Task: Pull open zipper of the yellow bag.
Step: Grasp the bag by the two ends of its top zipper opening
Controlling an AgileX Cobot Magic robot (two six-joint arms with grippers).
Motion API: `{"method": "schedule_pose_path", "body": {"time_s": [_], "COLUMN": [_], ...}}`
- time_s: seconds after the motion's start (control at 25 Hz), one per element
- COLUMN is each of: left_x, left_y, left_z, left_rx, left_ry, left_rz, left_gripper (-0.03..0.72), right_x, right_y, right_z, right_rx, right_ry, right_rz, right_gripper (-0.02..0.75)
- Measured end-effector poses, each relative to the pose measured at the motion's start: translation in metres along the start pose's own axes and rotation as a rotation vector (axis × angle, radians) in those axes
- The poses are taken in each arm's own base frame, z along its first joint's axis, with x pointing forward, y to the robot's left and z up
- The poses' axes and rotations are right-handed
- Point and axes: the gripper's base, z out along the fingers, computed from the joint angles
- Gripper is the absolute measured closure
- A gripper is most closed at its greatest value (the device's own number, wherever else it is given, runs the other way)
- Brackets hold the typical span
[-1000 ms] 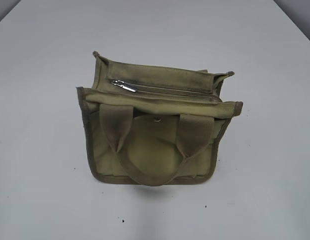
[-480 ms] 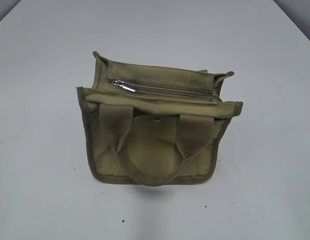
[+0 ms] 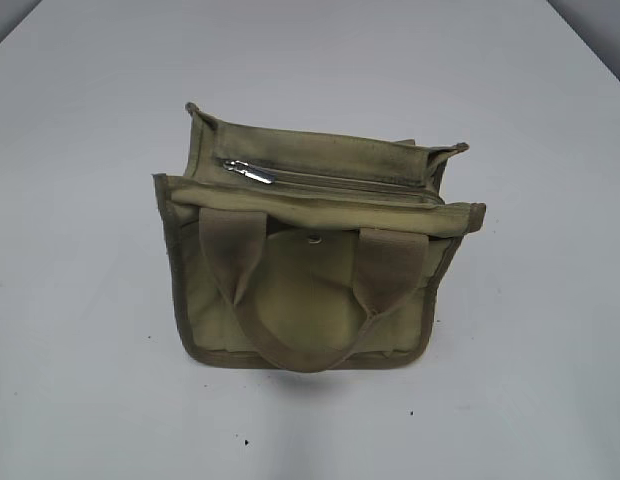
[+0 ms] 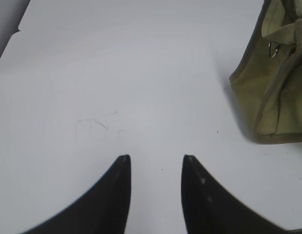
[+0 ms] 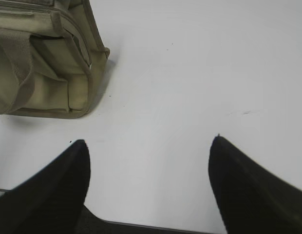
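Two sets of fingers are hovering over my white counter (image 3: pixel 80 300), both holding nothing. My left fingers (image 4: pixel 156 158) are standing partly spread, the yellow bag (image 3: pixel 315 250) sitting off to their right. On its top, the zipper (image 3: pixel 330 183) is lying closed, pull tab (image 3: pixel 250 172) at the left end. My right fingers (image 5: pixel 148 146) are gaping wide, the bag to their left.

A plain white table (image 3: pixel 100 380) filled nearly the whole scene, evenly lit, with a few dark specks and faint scuff marks (image 4: pixel 95 127) on its top. Beyond its far corners lay grey floor (image 3: pixel 8 14), dimmer than the tabletop.
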Motion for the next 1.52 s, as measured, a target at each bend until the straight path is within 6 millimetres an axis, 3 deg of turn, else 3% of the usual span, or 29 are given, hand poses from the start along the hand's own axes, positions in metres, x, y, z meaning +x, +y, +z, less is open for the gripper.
{"method": "schedule_pose_path", "body": {"time_s": [0.36, 0.56, 0.68, 0.8, 0.92, 1.08, 1.28, 1.52], "left_x": [-0.002, -0.038, -0.062, -0.078, -0.093, -0.115, -0.134, -0.134], "left_y": [0.0, -0.008, -0.015, -0.024, -0.033, -0.046, -0.073, -0.107], "left_z": [0.003, 0.026, 0.057, 0.102, 0.153, 0.202, 0.25, 0.293], "left_rx": [0.004, 0.112, 0.21, 0.31, 0.414, 0.556, 0.66, 0.72], "left_ry": [0.012, -0.006, -0.003, 0.129, 0.283, 0.406, 0.485, 0.58], "left_rz": [-0.002, -0.094, -0.231, -0.286, -0.338, -0.396, -0.371, -0.353], "left_gripper": [0.413, 0.413, 0.402, 0.33, 0.26, 0.239, 0.237, 0.237], "right_x": [0.0, -0.006, -0.013, -0.023, -0.038, -0.06, -0.095, -0.144], "right_y": [0.0, -0.002, -0.004, -0.002, 0.001, 0.006, 0.013, 0.024], "right_z": [0.0, 0.012, 0.028, 0.044, 0.064, 0.1, 0.149, 0.196], "right_rx": [0.0, -0.045, -0.097, -0.158, -0.207, -0.254, -0.317, -0.411], "right_ry": [0.0, 0.093, 0.211, 0.284, 0.292, 0.302, 0.335, 0.3], "right_rz": [0.0, -0.006, -0.016, -0.053, -0.11, -0.166, -0.205, -0.233], "right_gripper": [0.153, 0.153, 0.153, 0.153, 0.153, 0.153, 0.153, 0.153]}}
